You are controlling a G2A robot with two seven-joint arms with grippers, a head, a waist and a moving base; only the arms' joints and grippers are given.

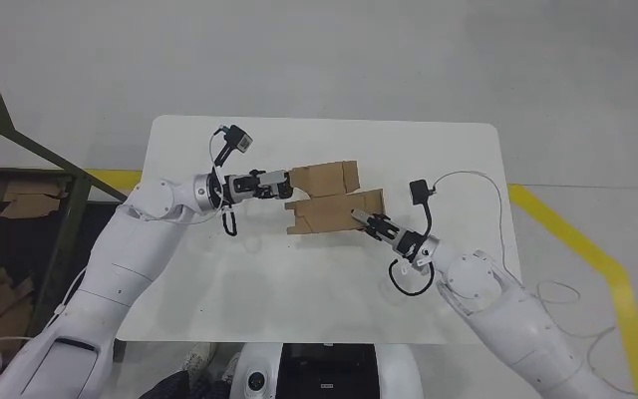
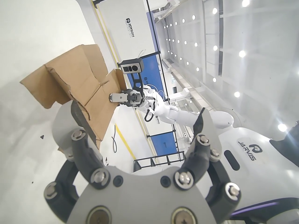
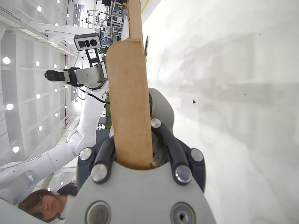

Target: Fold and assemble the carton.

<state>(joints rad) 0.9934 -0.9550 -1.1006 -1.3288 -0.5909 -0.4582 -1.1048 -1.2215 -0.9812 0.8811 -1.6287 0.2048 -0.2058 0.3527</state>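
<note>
The brown carton (image 1: 329, 195) is held partly unfolded above the middle of the white table (image 1: 399, 150), with its panels bent. My right gripper (image 1: 361, 216) is shut on a flap at the carton's near right side; in the right wrist view that flap (image 3: 128, 89) runs up between the fingers (image 3: 161, 110). At the carton's left end is my left gripper (image 1: 278, 185), open. In the left wrist view the carton (image 2: 77, 78) rests against one finger (image 2: 78, 115), while the other finger (image 2: 203, 122) stands well apart. My right gripper (image 2: 116, 97) shows beyond the carton.
A dark rack with cardboard pieces (image 1: 30, 204) stands off the table's left edge. Yellow floor tape (image 1: 568, 234) runs past the right side. The table has free room in front of the carton and behind it.
</note>
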